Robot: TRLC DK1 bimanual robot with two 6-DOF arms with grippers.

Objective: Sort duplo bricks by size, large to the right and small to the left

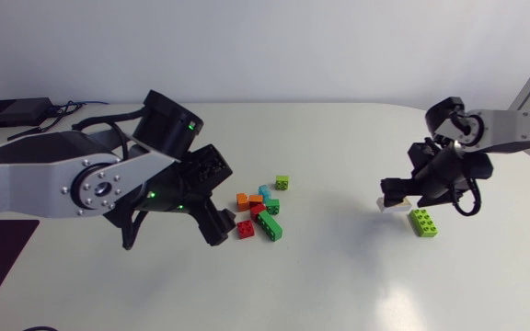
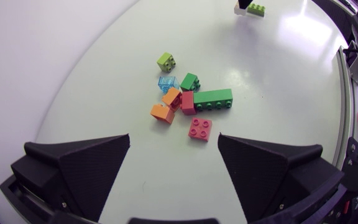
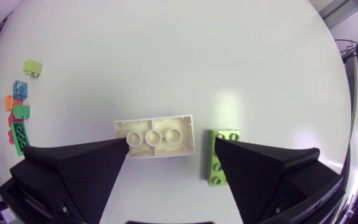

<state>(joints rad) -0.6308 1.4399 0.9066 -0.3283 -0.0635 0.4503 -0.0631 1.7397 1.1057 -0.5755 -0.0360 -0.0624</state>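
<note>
Right claw [image 3: 170,142] is apart, over the right side of the desk [image 1: 339,285]. The white long brick [image 3: 155,137] lies between its fingers with its hollow underside facing the wrist camera. One end is against one finger and the other finger is clear, so it isn't clamped. It looks upside down, just beside the lime long brick [image 3: 221,158], which fits large-to-the-right. Left claw [image 2: 174,137] is also apart and empty, by the unsorted cluster [image 1: 263,210] mid-desk. The red square brick [image 2: 201,129] is just ahead of it, probably the next small pick. No small bricks sit on the left side yet.
</note>
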